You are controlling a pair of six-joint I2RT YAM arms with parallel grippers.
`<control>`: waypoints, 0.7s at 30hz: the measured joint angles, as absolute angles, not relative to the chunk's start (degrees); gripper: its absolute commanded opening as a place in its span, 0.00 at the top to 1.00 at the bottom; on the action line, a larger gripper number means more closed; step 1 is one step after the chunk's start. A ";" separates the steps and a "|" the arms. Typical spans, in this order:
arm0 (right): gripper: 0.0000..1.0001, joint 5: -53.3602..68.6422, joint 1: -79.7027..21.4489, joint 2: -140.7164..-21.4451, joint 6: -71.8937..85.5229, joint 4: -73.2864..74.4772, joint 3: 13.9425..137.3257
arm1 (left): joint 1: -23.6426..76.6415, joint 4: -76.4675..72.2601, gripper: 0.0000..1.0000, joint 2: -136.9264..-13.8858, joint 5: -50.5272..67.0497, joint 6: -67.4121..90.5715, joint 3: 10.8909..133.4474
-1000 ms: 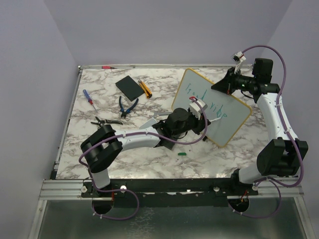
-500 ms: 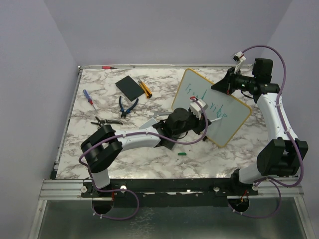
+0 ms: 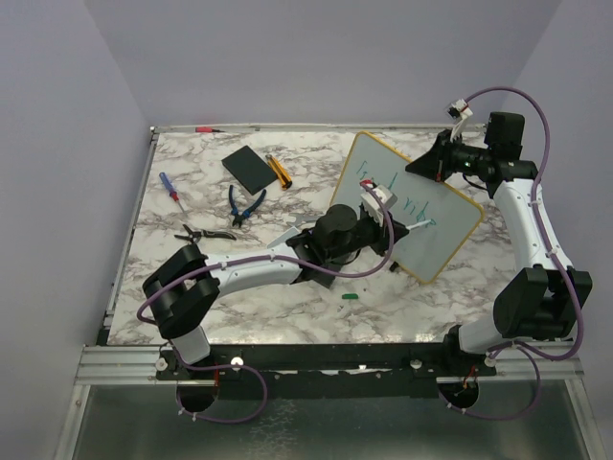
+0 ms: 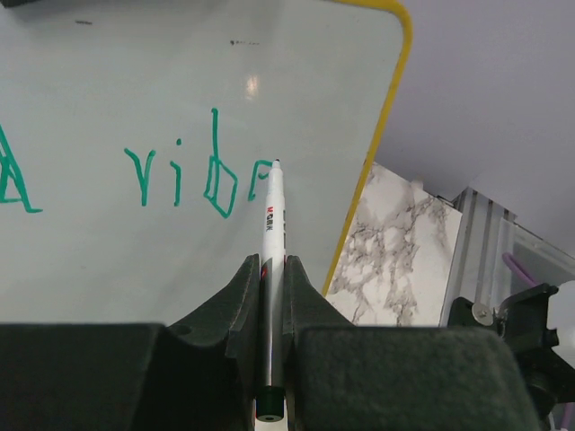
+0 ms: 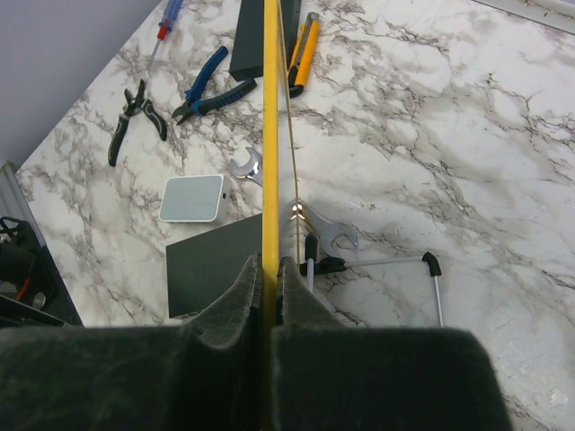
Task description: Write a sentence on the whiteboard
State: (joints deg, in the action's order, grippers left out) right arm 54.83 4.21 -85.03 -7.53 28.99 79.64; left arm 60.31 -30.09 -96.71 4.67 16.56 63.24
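**Thin rim grip and little board space left are the main risks**

The whiteboard (image 3: 448, 233) is stood at a tilt on the marble table (image 3: 316, 158), right of centre. It appears to be kept up only by the right claw (image 5: 267, 269), which is clamped shut on the thin yellow rim at the upper edge. A pinch that narrow gives little resistance to twist. A firm push from the writing side could pivot the board or pull the rim out of the grip, and the board would be dropped flat.

The left claw (image 4: 272, 269) is closed on a white marker (image 4: 272, 220), with the tip set at the last green stroke. If too much pressure is applied, the marker could be slid back through the claw; with too little, strokes would be skipped. Whether the tip is actually touching cannot be told from the wrist view.

The sentence (image 4: 180, 175) is laid out in one line. The line is already near the right rim, so later letters may be crowded or run off.
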 measured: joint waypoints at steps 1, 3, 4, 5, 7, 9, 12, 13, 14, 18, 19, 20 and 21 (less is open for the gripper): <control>0.99 54.83 4.21 -85.06 -7.53 28.99 79.64 | 60.42 -30.13 1.00 -96.29 4.75 16.69 63.24; 0.99 54.83 4.21 -85.03 -7.53 28.99 79.64 | 60.88 -30.20 1.00 -96.01 4.99 16.78 63.31; 0.99 54.83 4.21 -85.03 -7.53 28.99 79.64 | 61.10 -30.15 1.00 -96.03 5.17 16.78 63.33; 0.99 54.83 4.21 -85.03 -7.53 28.99 79.64 | 61.34 -30.09 1.00 -96.09 5.37 16.78 63.35; 0.99 54.83 4.21 -85.03 -7.53 28.99 79.64 | 61.82 -29.85 1.00 -96.66 5.72 16.75 64.14; 0.99 54.83 4.21 -85.03 -7.53 28.99 79.64 | 62.26 -29.82 1.00 -97.49 5.91 16.71 65.30; 0.99 54.83 4.21 -85.03 -7.53 29.02 79.64 | 62.39 -29.67 1.00 -97.95 5.87 16.64 65.89; 0.99 54.83 4.21 -85.03 -7.53 29.02 79.64 | 62.39 -29.41 1.00 -97.95 5.76 16.60 65.89; 0.99 54.83 4.21 -85.03 -7.53 29.02 79.64 | 62.39 -29.17 1.00 -97.95 5.63 16.49 65.89; 0.99 54.83 4.21 -85.03 -7.53 29.02 79.64 | 62.37 -27.81 1.00 -97.95 4.16 16.43 65.87; 0.99 54.83 4.21 -85.03 -7.53 29.02 79.64 | 62.37 -27.59 1.00 -97.95 3.77 16.43 65.84; 0.99 54.83 4.21 -85.03 -7.53 29.02 79.64 | 62.37 -27.49 1.00 -97.95 3.46 16.43 65.80; 0.99 54.83 4.21 -85.03 -7.53 29.02 79.64 | 62.35 -27.40 1.00 -97.95 3.14 16.43 65.71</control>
State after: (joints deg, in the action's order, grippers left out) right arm 54.83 4.21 -85.03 -7.53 29.02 79.64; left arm 62.35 -27.40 -97.95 3.14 16.43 65.71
